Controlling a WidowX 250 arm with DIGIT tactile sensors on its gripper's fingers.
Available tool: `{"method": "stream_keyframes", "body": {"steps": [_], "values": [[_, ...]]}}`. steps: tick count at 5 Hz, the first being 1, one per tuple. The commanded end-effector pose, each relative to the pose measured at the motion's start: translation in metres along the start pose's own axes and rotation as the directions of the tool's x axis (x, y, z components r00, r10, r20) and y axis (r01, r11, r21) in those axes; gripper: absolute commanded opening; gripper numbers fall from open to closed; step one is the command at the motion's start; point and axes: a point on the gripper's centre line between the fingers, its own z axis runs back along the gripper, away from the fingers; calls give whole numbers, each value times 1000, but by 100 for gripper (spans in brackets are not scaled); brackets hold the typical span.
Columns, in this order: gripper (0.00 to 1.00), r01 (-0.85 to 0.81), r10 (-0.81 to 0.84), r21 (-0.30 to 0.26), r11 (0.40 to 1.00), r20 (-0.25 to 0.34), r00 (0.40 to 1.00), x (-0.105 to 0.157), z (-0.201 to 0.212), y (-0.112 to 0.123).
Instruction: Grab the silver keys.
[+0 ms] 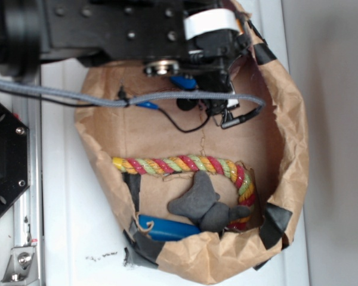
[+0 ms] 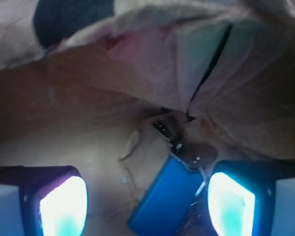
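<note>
The silver keys (image 2: 189, 150) lie on the brown paper floor of the bag, their bright blue flat tag (image 2: 162, 196) slanting down to the left. In the wrist view my gripper (image 2: 147, 206) is open, with the tag between its two glowing pads (image 2: 64, 206) and closer to the right one. The dark key heads lie just beyond the tag's upper end. In the exterior view my gripper (image 1: 212, 104) hangs low inside the far end of the paper bag (image 1: 286, 119), and a blue piece of the keys (image 1: 184, 82) shows under the arm.
A multicoloured rope toy (image 1: 179, 165) curves across the bag. A dark grey star-shaped plush (image 1: 206, 205) and a blue tube (image 1: 167, 228) lie at the near end. Crumpled bag walls rise close around the gripper. A grey cable (image 1: 59, 92) crosses the bag.
</note>
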Motion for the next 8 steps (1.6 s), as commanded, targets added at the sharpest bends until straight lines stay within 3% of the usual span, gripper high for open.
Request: {"method": "stream_keyframes", "body": {"steps": [1, 4, 5, 6, 7, 8], "values": [[100, -22, 21, 5, 1000, 47, 999, 14, 11, 7], [100, -22, 21, 5, 1000, 47, 999, 14, 11, 7], [100, 144, -144, 3, 990, -22, 989, -4, 0, 8], [100, 214, -215, -59, 975, -16, 976, -21, 2, 6], [100, 216, -218, -82, 973, -19, 976, -31, -1, -2], [100, 192, -192, -52, 980, 5, 981, -27, -9, -3]]}}
